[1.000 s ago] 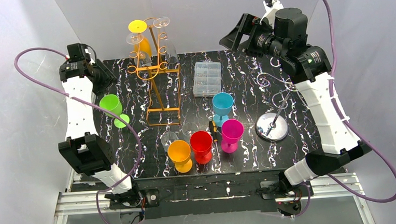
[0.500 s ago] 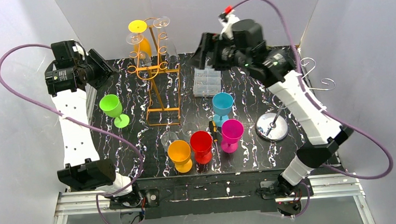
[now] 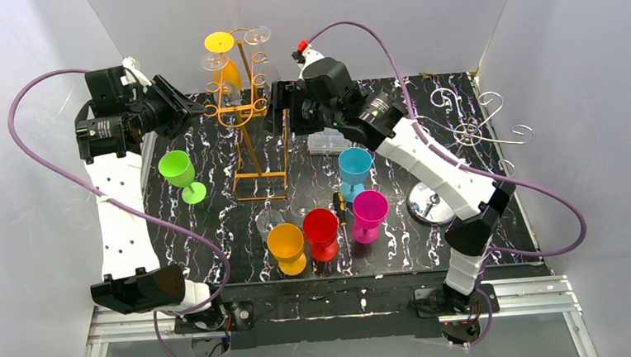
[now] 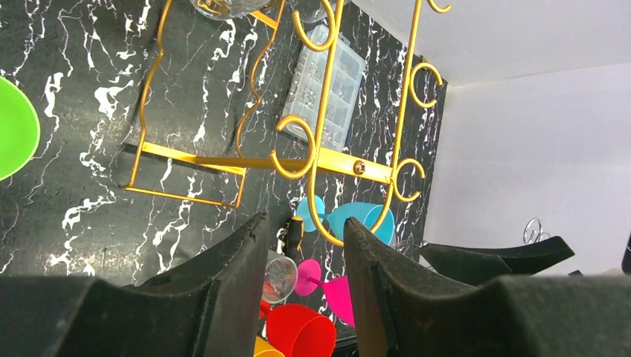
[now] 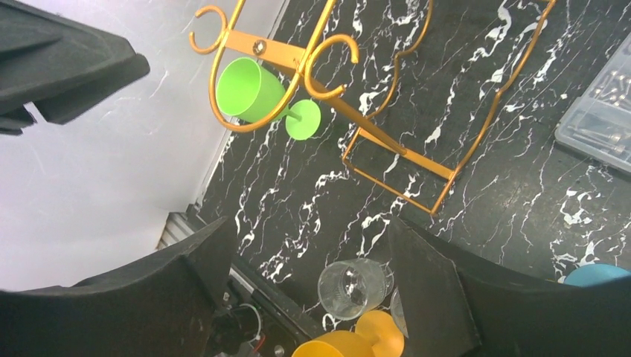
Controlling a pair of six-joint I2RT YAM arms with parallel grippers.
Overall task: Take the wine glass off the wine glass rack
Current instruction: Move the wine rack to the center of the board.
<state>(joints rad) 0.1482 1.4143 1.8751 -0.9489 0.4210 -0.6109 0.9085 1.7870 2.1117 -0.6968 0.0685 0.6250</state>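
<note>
The gold wire wine glass rack [image 3: 246, 116] stands at the back centre of the table. A yellow wine glass [image 3: 222, 56] and clear wine glasses [image 3: 258, 37] hang upside down from its top. My left gripper [image 3: 195, 109] is open and empty, raised close to the rack's left side. My right gripper [image 3: 279, 119] is open and empty, close to the rack's right side. In the left wrist view the gripper [image 4: 301, 230] faces the rack's curled hooks [image 4: 320, 152]. In the right wrist view the gripper [image 5: 309, 242] is beside the rack [image 5: 298, 56].
On the table stand a green glass [image 3: 178, 172], a blue glass [image 3: 354, 168], a magenta glass [image 3: 369, 212], a red glass [image 3: 321, 232], an orange glass [image 3: 286, 245] and two clear glasses [image 3: 269, 221]. A plastic box [image 3: 330, 128] lies behind them. A silver rack [image 3: 434, 203] stands at the right.
My right arm has swung from the back right corner leftwards to the rack's right side. My left gripper has moved right, up to the rack's left side. Both stay open.
</note>
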